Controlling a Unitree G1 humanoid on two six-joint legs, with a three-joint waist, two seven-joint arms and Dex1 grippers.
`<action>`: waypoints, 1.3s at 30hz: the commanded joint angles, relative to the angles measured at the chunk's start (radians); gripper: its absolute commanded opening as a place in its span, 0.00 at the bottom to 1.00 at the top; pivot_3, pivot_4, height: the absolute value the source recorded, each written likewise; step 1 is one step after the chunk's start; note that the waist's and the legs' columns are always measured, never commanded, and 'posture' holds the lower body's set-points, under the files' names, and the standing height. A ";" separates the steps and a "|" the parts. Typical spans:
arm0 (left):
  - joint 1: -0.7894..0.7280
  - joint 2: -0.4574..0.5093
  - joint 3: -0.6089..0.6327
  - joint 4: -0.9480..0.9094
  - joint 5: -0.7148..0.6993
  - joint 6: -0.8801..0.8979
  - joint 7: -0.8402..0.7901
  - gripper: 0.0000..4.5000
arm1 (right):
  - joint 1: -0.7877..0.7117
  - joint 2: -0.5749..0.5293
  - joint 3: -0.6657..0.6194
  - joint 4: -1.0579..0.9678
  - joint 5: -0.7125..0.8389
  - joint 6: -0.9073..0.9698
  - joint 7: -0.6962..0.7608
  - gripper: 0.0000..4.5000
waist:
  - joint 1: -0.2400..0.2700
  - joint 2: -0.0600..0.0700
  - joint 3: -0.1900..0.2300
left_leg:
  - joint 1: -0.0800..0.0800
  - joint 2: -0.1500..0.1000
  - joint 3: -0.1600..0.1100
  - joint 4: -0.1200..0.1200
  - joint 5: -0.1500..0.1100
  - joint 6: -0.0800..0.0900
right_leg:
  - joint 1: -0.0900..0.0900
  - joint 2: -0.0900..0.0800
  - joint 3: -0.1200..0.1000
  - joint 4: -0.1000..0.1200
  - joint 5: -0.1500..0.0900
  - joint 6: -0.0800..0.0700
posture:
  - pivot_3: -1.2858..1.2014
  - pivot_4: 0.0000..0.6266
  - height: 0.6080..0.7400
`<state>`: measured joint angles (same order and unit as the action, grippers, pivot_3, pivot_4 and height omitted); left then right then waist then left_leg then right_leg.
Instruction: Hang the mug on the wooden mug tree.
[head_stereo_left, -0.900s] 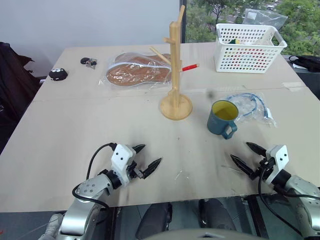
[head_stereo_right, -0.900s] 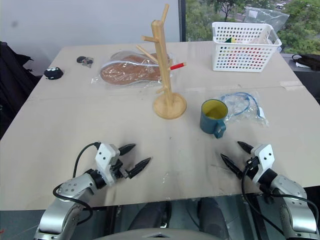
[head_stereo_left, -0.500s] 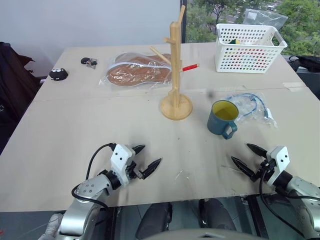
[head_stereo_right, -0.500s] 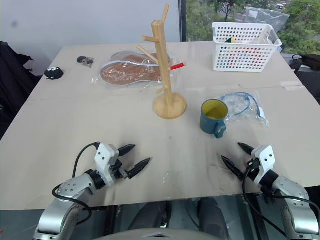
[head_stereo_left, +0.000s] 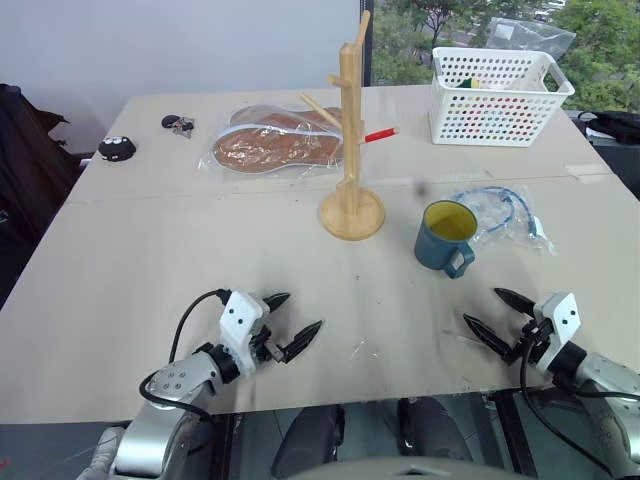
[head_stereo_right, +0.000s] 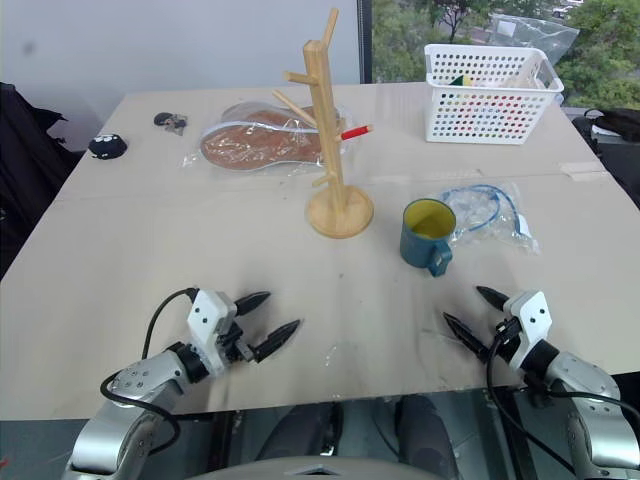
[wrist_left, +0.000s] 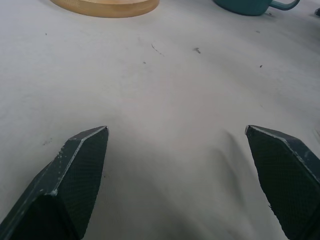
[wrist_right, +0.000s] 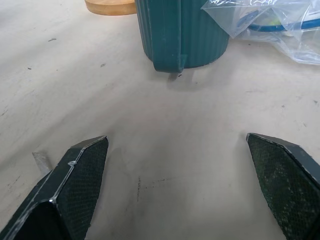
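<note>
Two grippers hover low over the near edge of the worktop (head_stereo_left: 150, 260), both with jaws spread wide and holding nothing. The right gripper (head_stereo_left: 497, 317) sits near the mug (head_stereo_left: 445, 238), aimed toward it, which suggests it is the one meant to make the pick. The mug stands upright on the worktop, teal outside and yellow inside, its loop handle turned toward the near edge. That handle, seen square-on in the right wrist view, is probably what must end up free to slip over a peg, so a grasp on the body or rim looks wiser than one on the loop.

Just left of the mug stands the wooden mug tree (head_stereo_left: 351, 130), apart from it, its round base flat on the worktop and its pegs angled upward, one red-tipped. A clear plastic bag holding a blue cable (head_stereo_left: 503, 212) lies right beside the mug's far side and could get snagged. The left gripper (head_stereo_left: 287, 319) waits well off to the side, likely out of the way.
</note>
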<state>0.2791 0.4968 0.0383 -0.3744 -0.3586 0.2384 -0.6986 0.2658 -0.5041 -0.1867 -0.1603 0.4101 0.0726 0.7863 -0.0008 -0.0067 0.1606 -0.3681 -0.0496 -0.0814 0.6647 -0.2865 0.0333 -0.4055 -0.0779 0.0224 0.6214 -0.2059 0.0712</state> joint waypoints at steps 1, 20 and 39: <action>-0.026 0.017 0.011 -0.069 -0.034 0.016 -0.016 1.00 | -0.015 -0.001 -0.093 -0.008 0.036 -0.001 -0.046 0.99 | 0.001 0.000 0.000 | 0.000 0.000 0.000 0.000 0.000 0.000 | 0.000 0.000 0.000 0.000 0.000 0.000 | 0.52 0.24 1.00; -0.585 0.056 -0.111 -0.256 -0.199 0.450 0.069 1.00 | -0.734 0.015 -0.141 0.375 0.024 0.435 -0.470 0.99 | -0.012 0.000 0.001 | -0.011 -0.001 0.000 0.002 0.003 -0.005 | -0.010 0.002 0.001 0.002 0.003 0.003 | 0.52 0.24 1.00; -0.652 0.071 -0.130 -0.312 -0.201 0.542 0.101 1.00 | -0.859 -0.036 -0.048 0.637 -0.093 0.530 -0.403 0.01 | -0.014 -0.003 0.000 | -0.010 -0.001 -0.001 0.004 0.004 -0.005 | -0.008 0.004 0.001 0.002 0.003 0.003 | 0.52 0.24 1.00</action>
<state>-0.3529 0.5650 -0.0922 -0.6530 -0.5544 0.7969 -0.5938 -0.6064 -0.5405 -0.2484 0.4504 0.3350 0.5840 0.3845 -0.0151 -0.0092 0.1604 -0.3784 -0.0502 -0.0826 0.6686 -0.2830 0.0280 -0.4139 -0.0741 0.0234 0.6239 -0.2027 0.0738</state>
